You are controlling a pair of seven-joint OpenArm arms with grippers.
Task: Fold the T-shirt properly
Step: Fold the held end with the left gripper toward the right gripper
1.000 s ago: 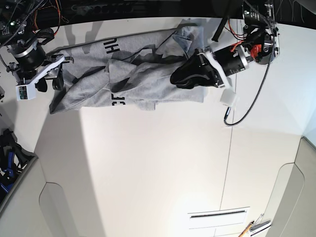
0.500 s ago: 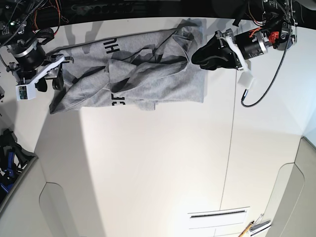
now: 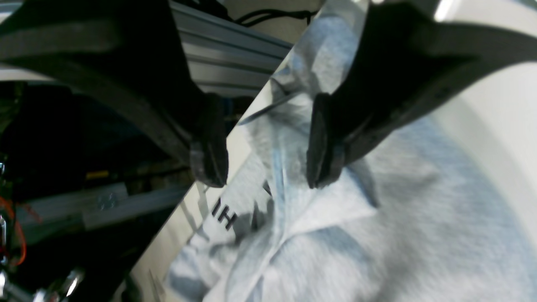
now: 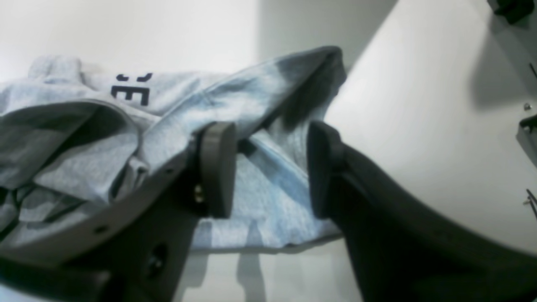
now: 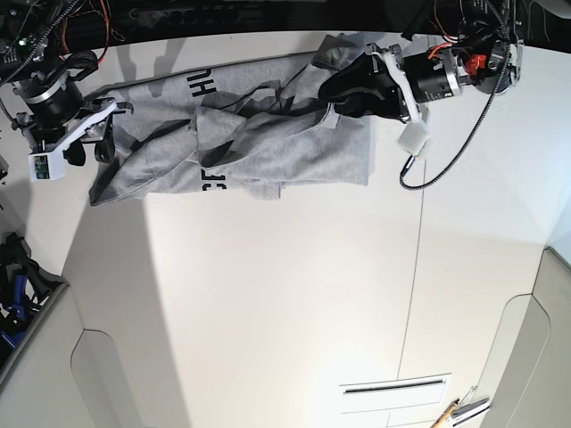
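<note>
The T-shirt (image 5: 259, 134) lies crumpled along the far side of the white table (image 5: 285, 294), grey with black lettering showing in two places. My left gripper (image 5: 332, 91) hovers over its upper right corner. In the left wrist view the left gripper (image 3: 264, 167) is open, with the T-shirt (image 3: 377, 235) lying below the gap and nothing held. My right gripper (image 5: 109, 132) stands at the shirt's left end. In the right wrist view the right gripper (image 4: 268, 167) is open, and a fold of the T-shirt (image 4: 268, 193) lies loose on the table between its fingers.
A black cable with a white tag (image 5: 414, 143) hangs from the left arm just right of the shirt. A dark bin (image 5: 18, 294) sits off the table's left edge. Near the front right are a slot (image 5: 393, 388) and small tools (image 5: 459, 410).
The left gripper let go of the shirt's right side, swung off to the right, then came back left over the shirt's upper right corner. The right arm has not moved.
</note>
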